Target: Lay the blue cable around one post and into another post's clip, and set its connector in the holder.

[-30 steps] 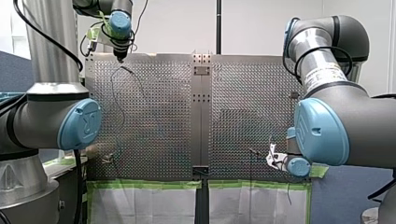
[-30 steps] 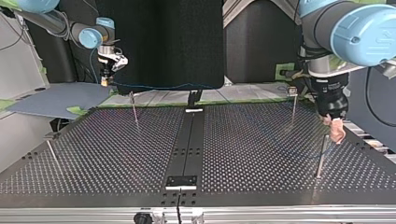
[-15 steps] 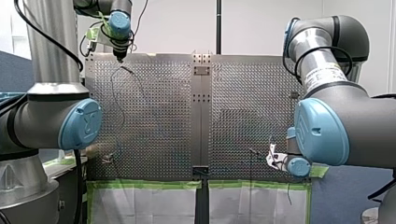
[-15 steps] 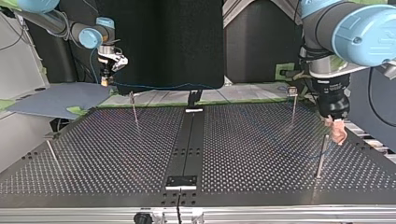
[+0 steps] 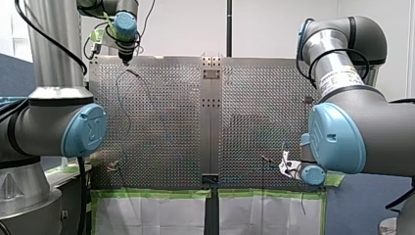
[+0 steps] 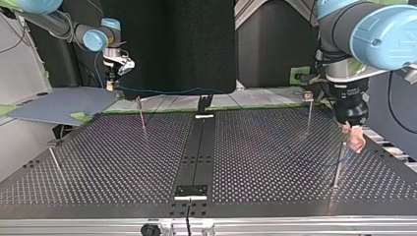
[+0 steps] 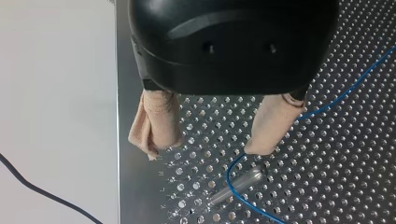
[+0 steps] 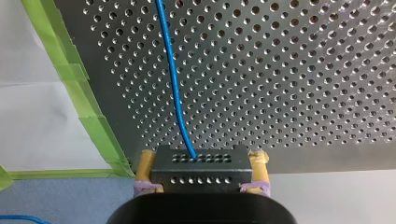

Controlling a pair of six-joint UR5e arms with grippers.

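My left jaws stand wide apart w/ nothing btwn them. Their beige pads (image 7: 156,123) hang just above the perforated metal bench (image 7: 327,163), nr its edge. The thin blue cable (image 7: 345,93) passes behind one pad, then curls round a slim metal post (image 7: 236,184) just under the jaws. In the top view my left arm (image 6: 346,83) is at the right, jaws just beside that post's tip.

My right jaws are clamped on a dark perforated metal connector block (image 8: 196,168), w/ yellow pads (image 8: 145,163) on either side. The cable leaves the block's face and runs out over the bench, past the green tape (image 8: 70,70) on its edge. In the top view my right arm (image 6: 96,39) is at the far left, beyond the bench, w/ the cable strung along the far edge. Its path across the bench is too faint to trace.
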